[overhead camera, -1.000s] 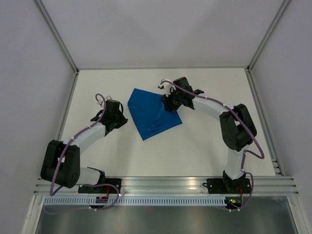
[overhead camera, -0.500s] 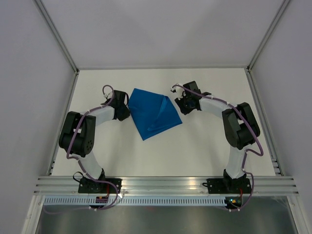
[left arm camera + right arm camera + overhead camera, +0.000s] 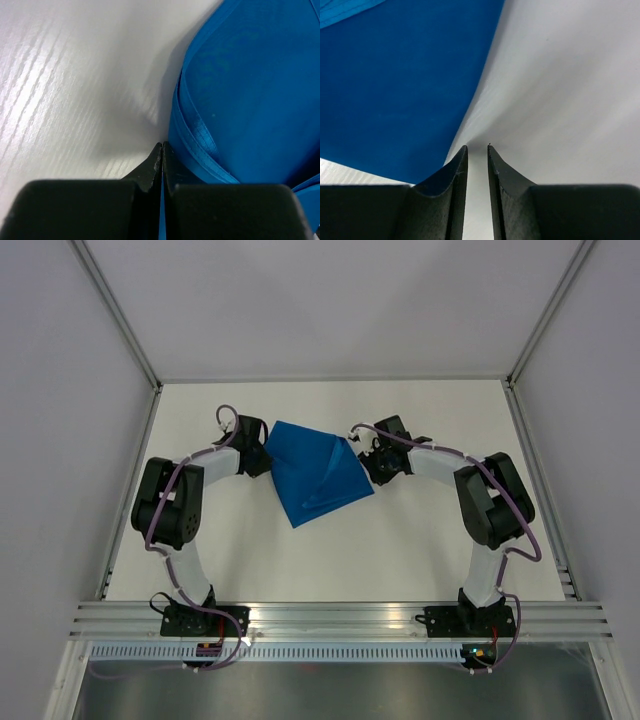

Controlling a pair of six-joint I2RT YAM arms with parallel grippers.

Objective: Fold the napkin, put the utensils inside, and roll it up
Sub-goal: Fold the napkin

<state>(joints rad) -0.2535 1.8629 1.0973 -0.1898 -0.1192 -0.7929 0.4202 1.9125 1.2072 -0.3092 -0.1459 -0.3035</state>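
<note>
White walls and an aluminium frame close in the pale, bare surface (image 3: 420, 540), and the plain bright blue cloth napkin (image 3: 318, 475) lies toward the far middle of it, turned like a diamond with its near point aimed at the arm bases. I read this as the folding step. The left wrist camera shows stacked blue layers along the edge, so the cloth looks at least partly doubled. My left jaws are at its left corner, pressed together with a thin sliver of blue caught between them, so I take it they are holding the napkin's edge. My right jaws are at the right corner with only a narrow gap and bare surface showing through it. The cloth's edge runs just beside the left finger, not between the fingers. The next move calls for sliding the right jaws onto that edge and closing, then lifting both corners together without dragging the layers apart. There is plenty of open room on the near side, less toward the far wall, and the left arm (image 3: 205, 465) is folded close to the left frame. I see no silvery metal utensils in any view.
</note>
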